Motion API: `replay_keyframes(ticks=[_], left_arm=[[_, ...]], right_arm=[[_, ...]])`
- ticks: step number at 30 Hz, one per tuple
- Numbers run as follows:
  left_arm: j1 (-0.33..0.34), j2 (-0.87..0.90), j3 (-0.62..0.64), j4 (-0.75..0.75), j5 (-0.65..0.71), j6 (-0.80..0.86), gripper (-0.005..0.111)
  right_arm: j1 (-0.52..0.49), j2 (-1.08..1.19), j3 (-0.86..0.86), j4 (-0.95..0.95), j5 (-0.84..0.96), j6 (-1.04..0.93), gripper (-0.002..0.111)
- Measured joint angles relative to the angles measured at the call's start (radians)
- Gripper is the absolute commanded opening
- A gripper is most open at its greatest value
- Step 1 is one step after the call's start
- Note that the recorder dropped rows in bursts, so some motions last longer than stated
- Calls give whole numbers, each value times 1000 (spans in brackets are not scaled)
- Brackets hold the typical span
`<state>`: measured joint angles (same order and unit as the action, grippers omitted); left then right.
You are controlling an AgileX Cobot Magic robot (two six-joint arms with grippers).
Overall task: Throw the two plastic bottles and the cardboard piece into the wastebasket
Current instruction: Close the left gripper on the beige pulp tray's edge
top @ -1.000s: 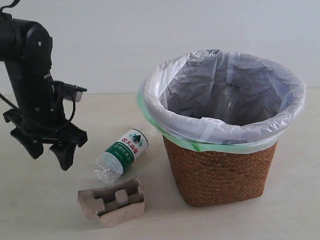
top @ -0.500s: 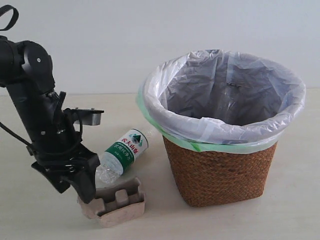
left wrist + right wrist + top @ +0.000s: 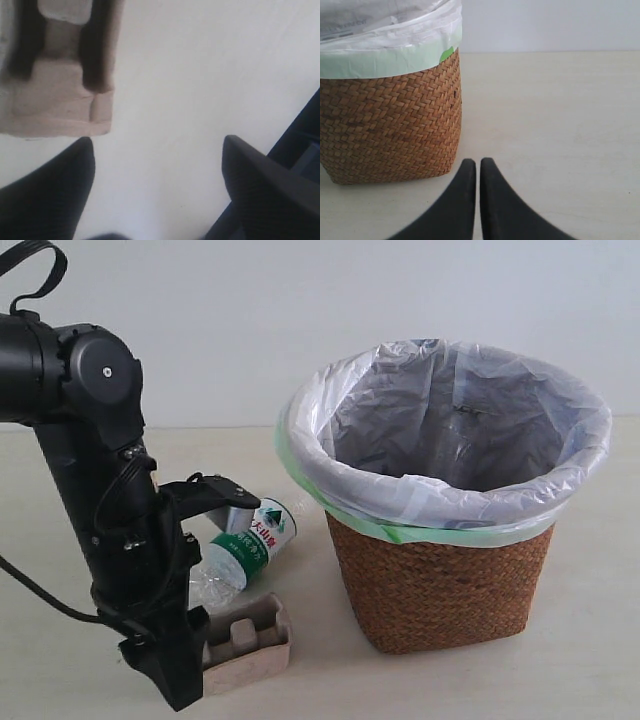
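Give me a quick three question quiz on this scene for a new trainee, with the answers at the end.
1. True or false: the left hand is shut on the beige moulded pulp cardboard tray.
2. Where is the clear plastic bottle with the green-and-white label relative to the brown woven wicker wastebasket? A inside it; B lying on its side on the pale table beside it; C standing upright behind it.
3. Fill in: the right hand has its fingers ____.
Key: 1 false, it is open and the tray is not between its fingers. 2 B. 3 shut, with nothing between them.
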<state>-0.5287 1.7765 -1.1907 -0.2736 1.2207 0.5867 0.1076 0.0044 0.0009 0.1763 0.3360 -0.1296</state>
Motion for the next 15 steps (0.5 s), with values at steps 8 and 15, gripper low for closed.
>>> replay_keyframes(ticks=[8, 15], left_arm=[[0, 0, 0, 39, -65, 94, 66], [0, 0, 0, 31, -238, 228, 66]], right_arm=[[0, 0, 0, 0, 0, 0, 0], [0, 0, 0, 0, 0, 0, 0]])
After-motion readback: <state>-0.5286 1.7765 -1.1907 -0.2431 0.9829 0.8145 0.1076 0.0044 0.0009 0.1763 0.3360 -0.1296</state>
